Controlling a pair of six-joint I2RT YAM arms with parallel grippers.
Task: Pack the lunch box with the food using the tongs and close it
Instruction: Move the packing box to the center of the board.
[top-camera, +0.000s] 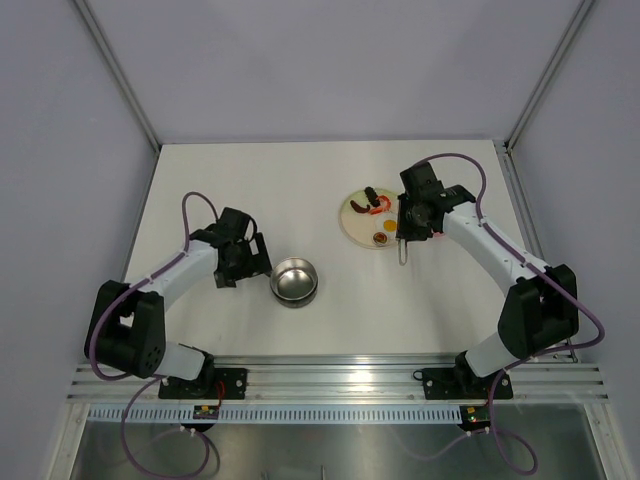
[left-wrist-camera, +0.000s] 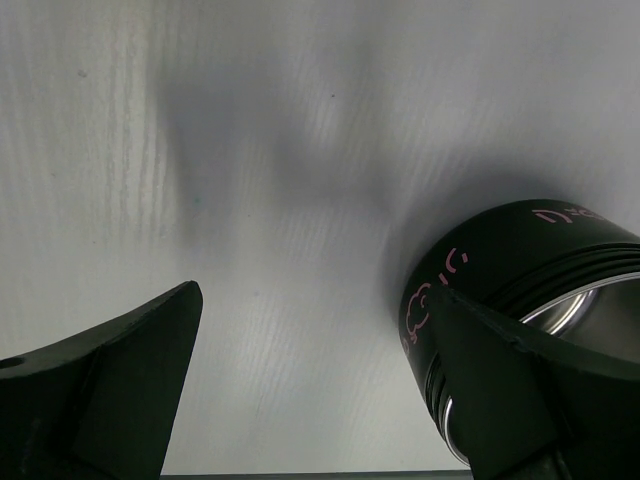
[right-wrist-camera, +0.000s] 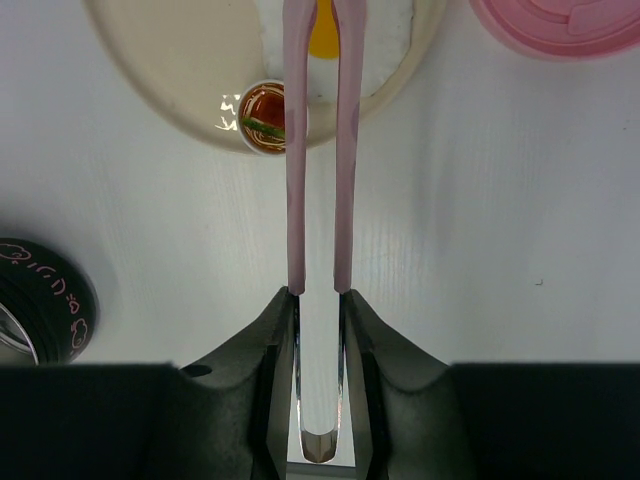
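The lunch box (top-camera: 294, 280) is a round steel bowl standing open at mid-table; in the wrist views its outer wall (left-wrist-camera: 520, 255) (right-wrist-camera: 40, 295) looks black with pink drawings. My left gripper (top-camera: 256, 256) (left-wrist-camera: 315, 350) is open just left of it, its right finger (left-wrist-camera: 500, 385) against the bowl's side and nothing between the fingers. My right gripper (top-camera: 403, 232) (right-wrist-camera: 318, 295) is shut on the pink tongs (right-wrist-camera: 318, 150), whose arms reach over the fried egg (right-wrist-camera: 325, 35) on the cream plate (top-camera: 352, 228). A small round piece (right-wrist-camera: 265, 105) lies beside them. A dark sausage piece (top-camera: 370, 193) lies at the plate's far side.
The pink lid (right-wrist-camera: 560, 25) lies on the table right of the plate, mostly under my right arm in the top view. Grey walls enclose the white table on three sides. A metal rail runs along the near edge.
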